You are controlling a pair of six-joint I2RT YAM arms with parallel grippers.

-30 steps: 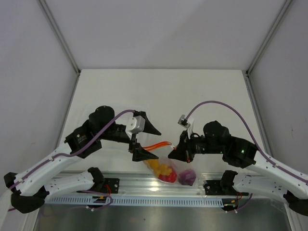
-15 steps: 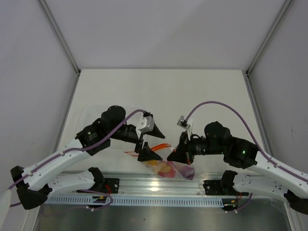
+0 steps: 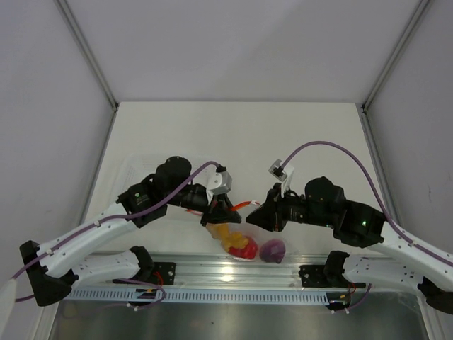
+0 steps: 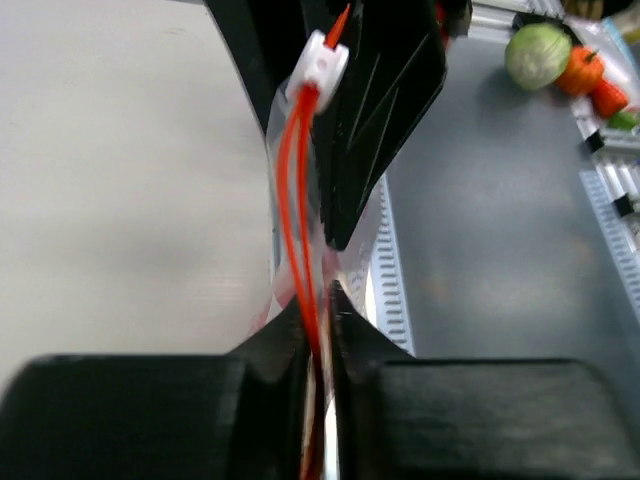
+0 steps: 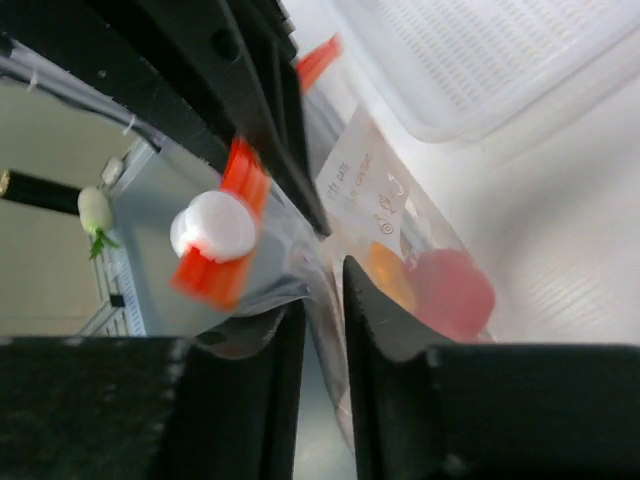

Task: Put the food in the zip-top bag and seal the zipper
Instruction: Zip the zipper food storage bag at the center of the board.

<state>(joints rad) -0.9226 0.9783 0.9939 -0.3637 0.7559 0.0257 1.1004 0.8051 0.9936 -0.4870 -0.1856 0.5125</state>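
left arm (image 3: 106,227) bent, reaching inward; left gripper (image 3: 221,210) pinched tight on the zipper (image 4: 291,180) | right arm (image 3: 386,239) bent, reaching inward; right gripper (image 3: 263,216) slightly open around the zip-top bag (image 5: 372,190), fingers nearly together | grippers near, facing

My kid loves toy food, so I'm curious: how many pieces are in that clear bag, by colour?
Glossy red toy piece: 1
Round purple toy piece: 1
Lumpy orange-yellow toy piece: 1
Total: 3, all inside the clear plastic zip-top bag
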